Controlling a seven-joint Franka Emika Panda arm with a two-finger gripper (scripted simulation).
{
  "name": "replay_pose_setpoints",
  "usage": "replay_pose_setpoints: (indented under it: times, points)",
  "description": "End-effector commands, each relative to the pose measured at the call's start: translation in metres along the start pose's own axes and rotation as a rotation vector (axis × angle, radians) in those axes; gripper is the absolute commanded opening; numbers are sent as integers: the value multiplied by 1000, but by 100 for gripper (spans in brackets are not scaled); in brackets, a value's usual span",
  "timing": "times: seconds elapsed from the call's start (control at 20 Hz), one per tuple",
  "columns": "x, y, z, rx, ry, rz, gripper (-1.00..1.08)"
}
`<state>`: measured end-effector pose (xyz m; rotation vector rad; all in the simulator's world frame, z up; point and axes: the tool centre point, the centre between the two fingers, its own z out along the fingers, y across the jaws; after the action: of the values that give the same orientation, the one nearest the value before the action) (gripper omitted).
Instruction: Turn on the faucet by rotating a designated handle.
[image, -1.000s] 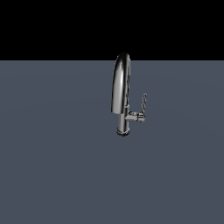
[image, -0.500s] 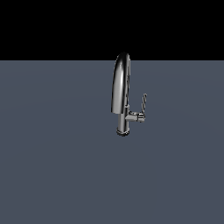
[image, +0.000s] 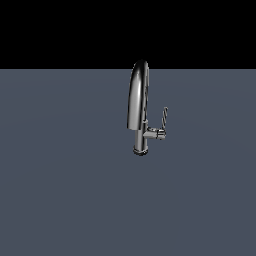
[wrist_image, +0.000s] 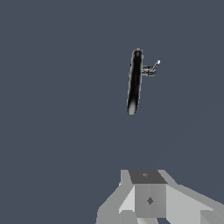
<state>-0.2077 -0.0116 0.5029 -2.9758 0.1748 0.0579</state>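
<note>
Grey blocky claw (wrist_image: 148, 205) only partly seen in wrist view, fingertips out of frame, so apart or together cannot be told; well apart from tall shiny chrome faucet (image: 139, 107), upright on dark grey-blue floor (image: 60, 175); thin twisted chrome handle (image: 164, 119) on exterior view's right side, pointing up.

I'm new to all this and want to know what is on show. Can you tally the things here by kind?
Faucet: 1
Handle on its side: 1
Robot hand, seen only in the wrist view: 1
Total: 3
</note>
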Motion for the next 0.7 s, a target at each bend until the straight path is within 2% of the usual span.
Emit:
replay_pose_setpoints:
  times: [0.0,0.65]
  points:
    - [14,2,2,33,-29,39,-100]
    - [91,23,24,235,-201,265,-100]
